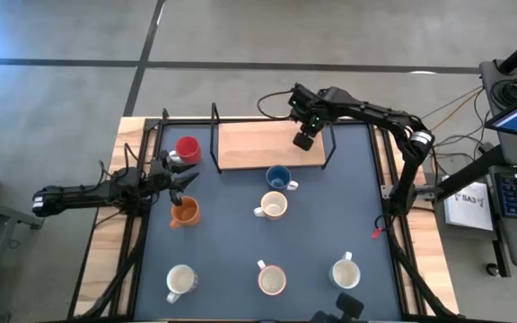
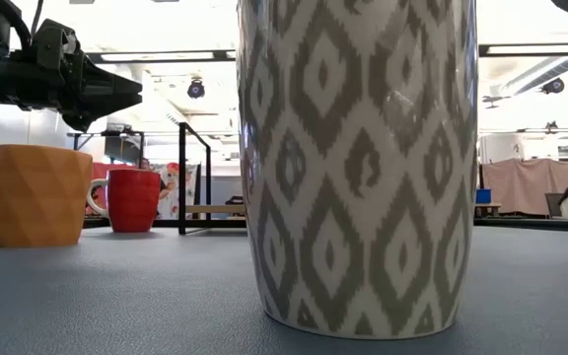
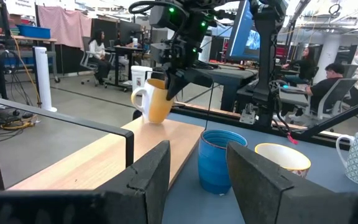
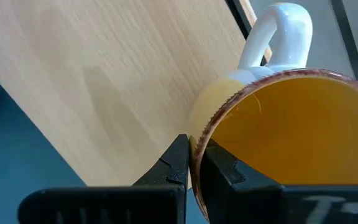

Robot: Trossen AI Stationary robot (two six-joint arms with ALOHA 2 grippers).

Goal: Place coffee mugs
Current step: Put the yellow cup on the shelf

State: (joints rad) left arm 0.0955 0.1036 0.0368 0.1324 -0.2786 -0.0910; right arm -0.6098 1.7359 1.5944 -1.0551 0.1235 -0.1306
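Beyond the dark table (image 1: pixel 240 242) sits a wooden shelf board (image 1: pixel 258 144); the right gripper (image 4: pixel 194 163) pinches a yellow mug's (image 4: pixel 291 124) rim above it. Left gripper (image 3: pixel 197 168) hovers spread near the orange mug (image 1: pixel 185 213).

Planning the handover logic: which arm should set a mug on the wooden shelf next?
Right: its gripper already pinches the yellow white-handled mug's rim above the wooden shelf. The left gripper is open, empty, near the orange mug.

Beyond the worktop, a grey concrete floor (image 1: pixel 240 36) crossed by dark lines. Ceiling strip lights (image 2: pixel 156 56) glow overhead; people sit at desks (image 3: pixel 98 53) near a pink curtain (image 3: pixel 61 25).
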